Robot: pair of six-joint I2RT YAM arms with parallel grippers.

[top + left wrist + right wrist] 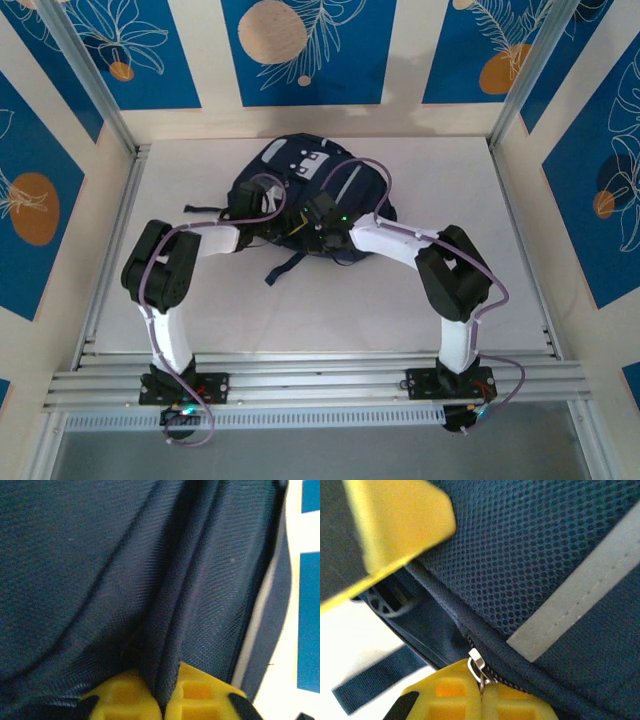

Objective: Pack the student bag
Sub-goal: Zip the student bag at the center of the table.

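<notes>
With the large dark navy fabric student bag (300,185) at upper centre of the white counter (420,320), the zip step appeared in hand: left gripper (164,702) clamped a fabric fold (160,645), right gripper (481,697) clamped the silver zipper pull (476,661), probably requiring a steady draw next.

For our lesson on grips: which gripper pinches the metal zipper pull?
The right gripper: it nips the silver zipper pull of the student bag; the left gripper pinches a plain fabric fold instead.
</notes>
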